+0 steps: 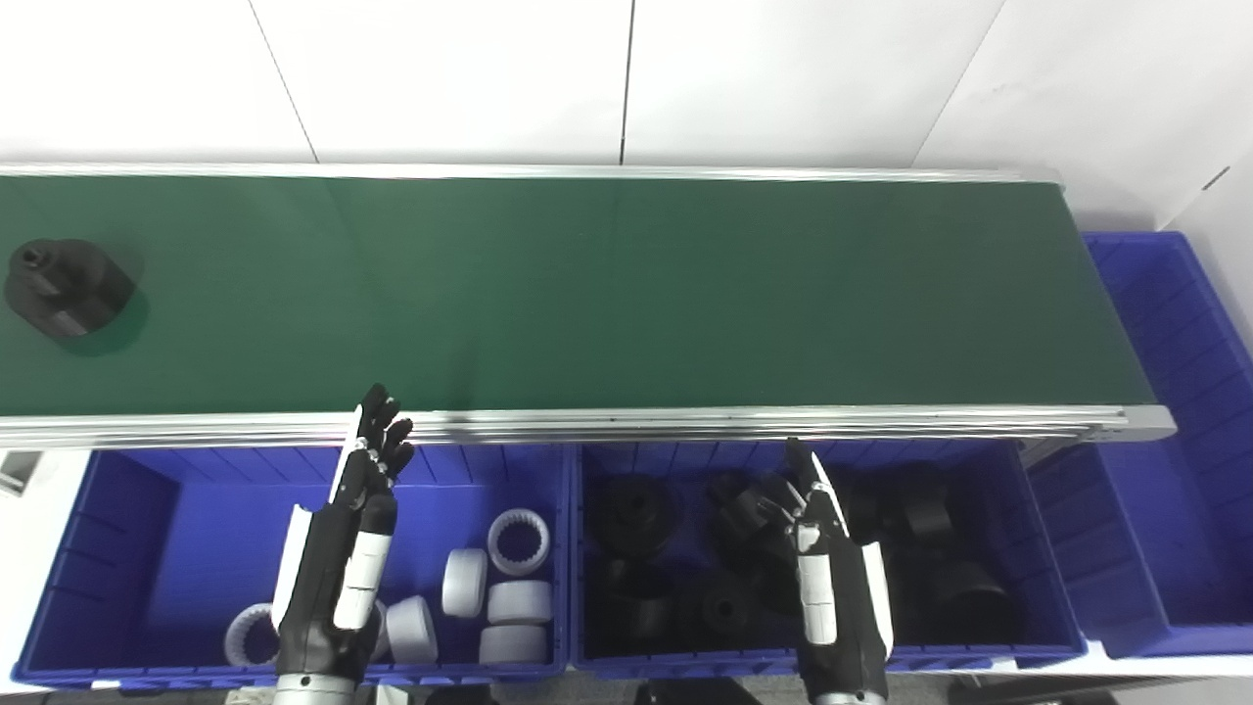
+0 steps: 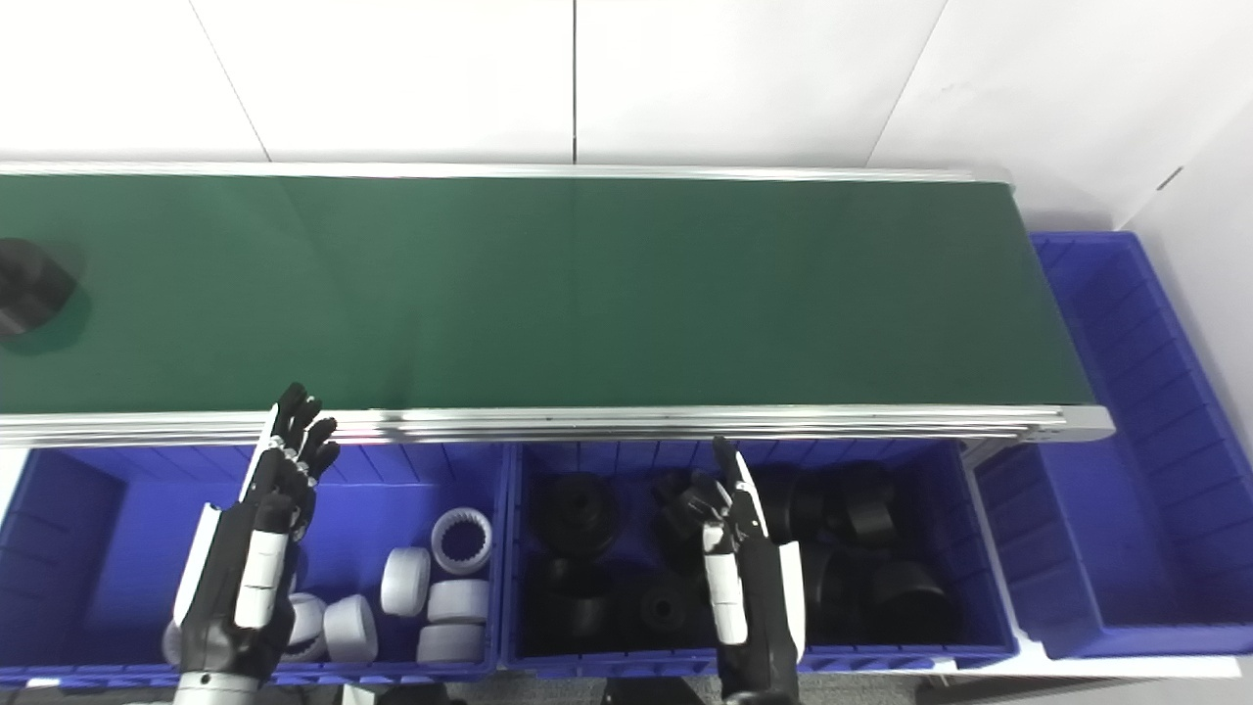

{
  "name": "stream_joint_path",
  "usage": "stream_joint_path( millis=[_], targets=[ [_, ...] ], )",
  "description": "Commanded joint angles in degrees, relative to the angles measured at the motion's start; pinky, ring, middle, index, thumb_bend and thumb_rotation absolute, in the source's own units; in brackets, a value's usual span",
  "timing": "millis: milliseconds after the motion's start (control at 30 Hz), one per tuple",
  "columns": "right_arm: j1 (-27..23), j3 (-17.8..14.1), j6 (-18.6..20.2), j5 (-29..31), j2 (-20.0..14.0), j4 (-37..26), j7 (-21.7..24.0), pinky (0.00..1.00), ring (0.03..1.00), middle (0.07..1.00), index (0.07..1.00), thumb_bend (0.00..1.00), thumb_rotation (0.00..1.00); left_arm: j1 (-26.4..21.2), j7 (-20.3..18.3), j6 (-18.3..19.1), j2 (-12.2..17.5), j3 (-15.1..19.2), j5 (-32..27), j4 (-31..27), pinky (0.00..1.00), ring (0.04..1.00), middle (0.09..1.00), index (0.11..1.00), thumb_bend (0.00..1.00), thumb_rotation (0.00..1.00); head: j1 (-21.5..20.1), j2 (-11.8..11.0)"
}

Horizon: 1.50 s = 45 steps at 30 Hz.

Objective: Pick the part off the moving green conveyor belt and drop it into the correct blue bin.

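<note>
A black round part [image 1: 65, 287] lies on the green conveyor belt [image 1: 607, 294] at its far left end. My left hand [image 1: 348, 553] hovers open over the left blue bin [image 1: 137, 548], which holds several white ring parts [image 1: 517, 541]. Its fingertips reach up near the belt's front rail. My right hand [image 1: 832, 573] hovers open over the middle blue bin [image 1: 1052, 597], which is filled with several black parts [image 1: 631, 509]. Neither hand holds anything. Both are far from the black part on the belt.
A third blue bin [image 1: 1165, 441] stands at the belt's right end and looks bare inside. The aluminium rail [image 1: 685, 423] runs between the belt and the bins. A white wall rises behind the belt.
</note>
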Motion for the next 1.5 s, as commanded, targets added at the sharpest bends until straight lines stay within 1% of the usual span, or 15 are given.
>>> stream_joint_path(
  millis=[0,533,667,767,800,867,967,1067,1167,1200,1233,1267,1300,1400,1467],
  targets=[
    [0.3,-0.2,-3.1,-0.2,0.4,-1.3,0.3,0.83,0.89,0.959,0.936,0.73,1.0,-0.2,0.1,-1.4,0.0,-0.1,-0.5,-1.2,0.96,0.973,0.994,0.994,0.45,0.93,0.0,0.1],
    [0.1,-0.1,-2.7,-0.2,0.3,-1.5,0.6,0.82,0.89,0.962,0.944,0.74,1.0,-0.5,0.0,-1.4,0.2,-0.1,-0.8,-0.8,0.95,0.967,0.991,0.99,0.45,0.91,0.1,0.1],
    [0.1,-0.1,-2.8,0.0,0.1,-1.4,0.7,0.83,0.892,0.962,0.945,0.73,1.0,-0.5,0.1,-1.3,0.1,-0.1,-0.3,-0.9,0.94,0.963,0.99,0.992,0.44,0.93,0.1,0.1],
    [0.1,-0.1,-3.0,-0.4,0.1,-1.4,0.6,0.84,0.898,0.96,0.942,0.73,1.0,-0.4,0.1,-1.5,0.2,-0.1,-0.4,-0.8,0.94,0.962,0.99,0.994,0.45,0.93,0.1,0.1],
    [0.1,-0.1,-3.1,-0.5,0.1,-1.4,0.6,0.86,0.911,0.961,0.942,0.72,1.0,-0.4,0.1,-1.5,0.2,-0.1,-0.5,-0.8,0.95,0.961,0.989,0.993,0.45,0.93,0.1,0.1],
    [-0.4,-0.2,-5.4,-0.9,-0.5,-0.3,0.7,0.9,0.931,0.966,0.947,0.72,1.0,0.0,0.1,-1.5,0.1,-0.1,-0.5,-0.8,0.95,0.96,0.989,0.994,0.46,0.93,0.3,0.0],
    [-1.2,-0.1,-7.9,-1.4,-1.2,1.0,0.9,0.94,0.949,0.965,0.948,0.76,1.0,0.8,0.2,-0.2,0.0,0.0,-1.0,-1.4,0.95,0.965,0.992,0.996,0.5,0.92,0.6,-0.2],
    [-1.9,0.1,-9.6,-0.9,-1.9,2.4,1.3,0.95,0.959,0.974,0.956,0.78,1.0,1.6,0.6,0.5,-0.3,0.3,-1.5,-1.4,0.95,0.965,0.994,0.997,0.53,0.91,1.4,-1.6],
    [-2.3,-0.1,-10.3,-0.2,-2.1,3.3,1.5,0.95,0.959,0.979,0.96,0.79,1.0,2.2,0.6,1.1,-0.6,0.4,-2.6,-1.3,0.95,0.969,0.997,0.997,0.51,0.9,2.2,-2.6],
    [-2.4,-0.2,-10.4,0.0,-2.2,3.7,1.5,0.95,0.958,0.978,0.962,0.78,1.0,2.2,0.5,0.9,-0.7,0.3,-2.8,-0.9,0.96,0.973,0.995,0.999,0.48,0.9,3.3,-3.7],
    [-2.5,-0.4,-10.5,0.2,-2.3,4.0,1.4,0.94,0.957,0.978,0.962,0.78,1.0,2.2,0.4,0.9,-0.7,0.2,-2.9,-0.6,0.96,0.973,0.994,0.999,0.48,0.9,3.3,-3.7],
    [-2.7,-0.5,-10.6,0.4,-2.5,4.6,1.4,0.94,0.953,0.974,0.959,0.78,1.0,2.1,0.4,0.7,-0.9,0.0,-2.6,-0.1,0.96,0.969,0.989,0.998,0.48,0.89,4.6,-5.0],
    [-2.9,-0.7,-10.6,0.5,-2.6,4.9,1.4,0.94,0.952,0.972,0.958,0.78,1.0,2.0,0.5,0.8,-0.9,-0.1,-2.2,0.2,0.96,0.965,0.986,0.997,0.48,0.89,4.6,-5.0],
    [-3.2,-1.1,-10.6,1.6,-2.9,5.7,1.8,0.93,0.956,0.976,0.961,0.79,1.0,1.7,0.7,1.0,-1.2,-0.8,-0.5,1.0,0.94,0.958,0.98,0.995,0.49,0.89,7.6,-7.2],
    [-3.5,-1.5,-10.6,3.0,-3.5,6.4,2.5,0.94,0.967,0.985,0.968,0.79,1.0,1.2,1.0,-0.7,-1.7,-1.4,0.5,2.6,0.93,0.959,0.98,0.99,0.46,0.88,10.4,-8.5]
  ],
)
